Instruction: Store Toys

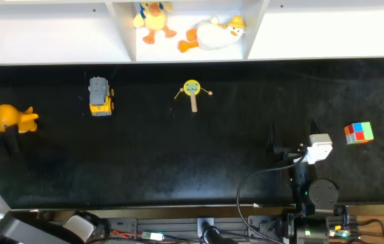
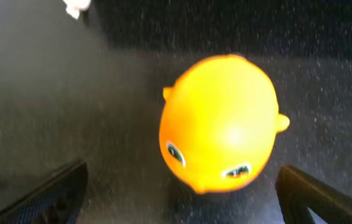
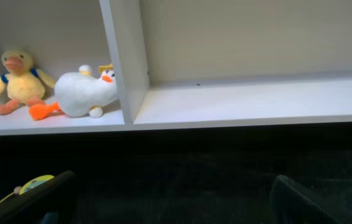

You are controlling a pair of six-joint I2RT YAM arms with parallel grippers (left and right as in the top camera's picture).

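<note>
Finds left gripper (image 2: 179, 177) spread wide, orange toy (image 2: 221, 124) centred just ahead of the fingertips. Looks roundish, so probably needs only a straight advance. Leaves right gripper (image 3: 176, 186), also open, far off.

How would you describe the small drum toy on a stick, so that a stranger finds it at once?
Start at the white shelf behind the black table and find the compartment with two plush ducks. Directly in front of it lies the drum toy. It alone has a round yellow face on a wooden stick; the truck beside it is boxy.
</note>
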